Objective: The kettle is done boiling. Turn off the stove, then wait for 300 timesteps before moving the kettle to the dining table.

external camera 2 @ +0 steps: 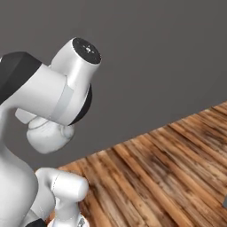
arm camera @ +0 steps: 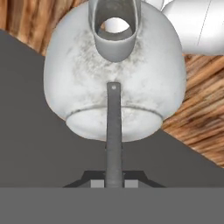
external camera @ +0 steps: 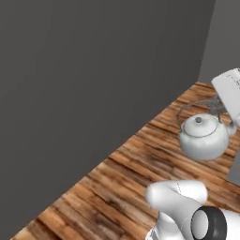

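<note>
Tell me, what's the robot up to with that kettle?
Gripper shut on kettle handle. Kettle hangs in the air above the wood floor. Grey wall close by; nothing else in the way.

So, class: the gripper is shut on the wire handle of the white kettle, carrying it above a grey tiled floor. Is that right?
One detail is off. The floor is brown wooden planks, not grey tiles, as the left base view shows. The rest holds: the gripper is shut on the wire handle of the white kettle, held off the floor.

hand [arm camera: 113, 183] fingertips cut off at btm edge, kettle [external camera: 202, 137] handle top hidden
</note>
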